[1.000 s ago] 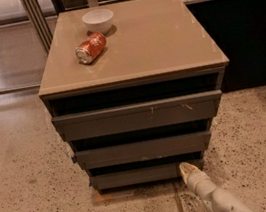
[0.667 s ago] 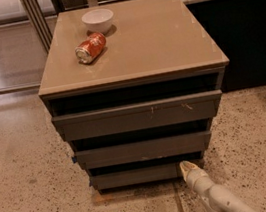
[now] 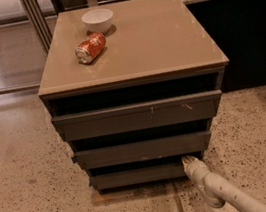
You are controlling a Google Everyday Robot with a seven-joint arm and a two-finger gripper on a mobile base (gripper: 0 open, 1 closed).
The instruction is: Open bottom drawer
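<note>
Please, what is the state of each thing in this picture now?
bottom drawer: looks closed, inside hidden.
middle drawer: looks closed.
top drawer: looks closed.
can: lying on its side on the cabinet top.
bowl: upright, behind the can.
gripper: at the bottom drawer's upper right corner.

hand (image 3: 188,161) at bottom drawer (image 3: 139,176) right end, open floor (image 3: 264,149) beside

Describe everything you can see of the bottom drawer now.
The bottom drawer is the lowest of three in the cabinet: a plain, flat, dark grey front with no handle, level, just above the speckled floor. A dark gap separates it from the middle drawer. None of its inside shows. The gripper is at its top right corner, seemingly touching the upper edge.
</note>
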